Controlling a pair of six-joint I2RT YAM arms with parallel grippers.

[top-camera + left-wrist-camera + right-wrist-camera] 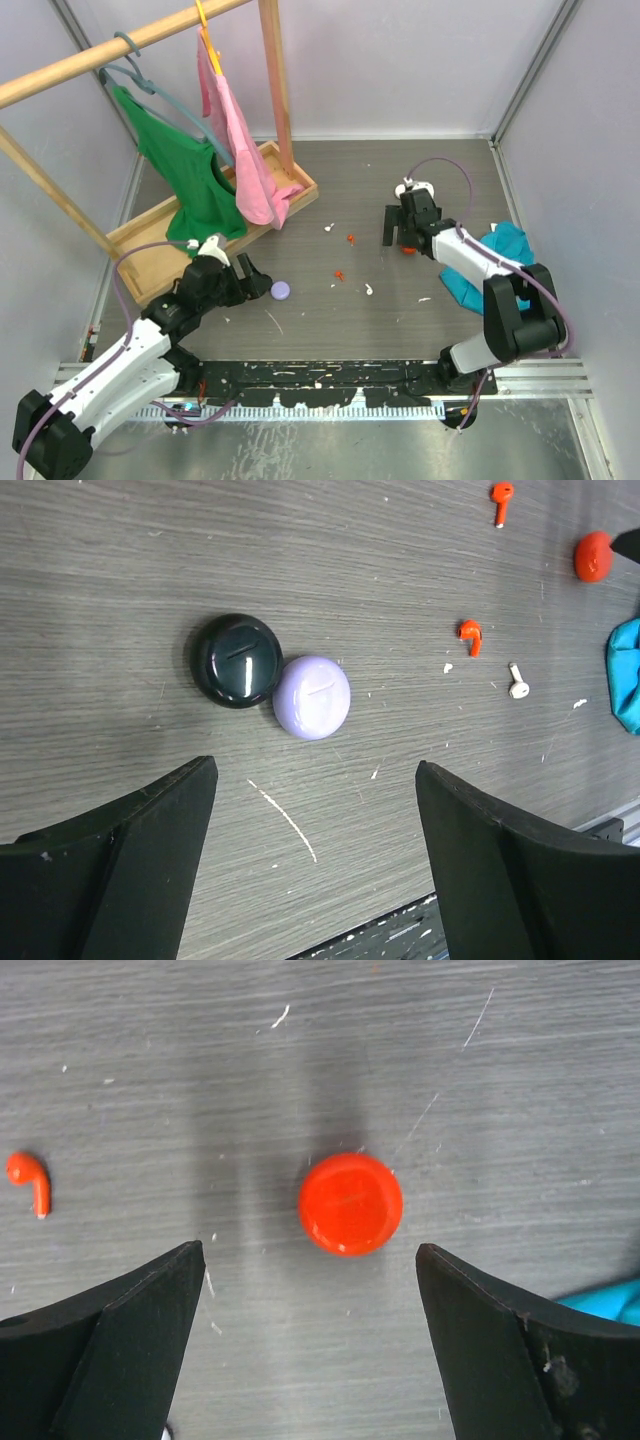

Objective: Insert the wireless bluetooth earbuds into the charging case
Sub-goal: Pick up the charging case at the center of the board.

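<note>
Gaping wide, both empty — right gripper [310,1260] over red case [351,1204], left gripper [315,770] near lilac case [312,697]

The grey wood-grain desk [120,560] is streaked with fine darker lines and flecked with white scuffs. The glossy black round plastic case [236,660] and the pale lilac round plastic case [311,696] each bear one thin short line on the lid. The round plastic case [350,1203] and the tiny comma-shaped plastic earbuds [470,636] are bright red, and another tiny plastic earbud [517,681] is white. The crumpled cloth [497,250] is teal, the hanging shirt [190,185] solid green, the hanging garment [240,150] pink, and the wooden rack [150,40] light tan. The left pincer [315,770] and the right pincer [310,1250] are matt black.
</note>
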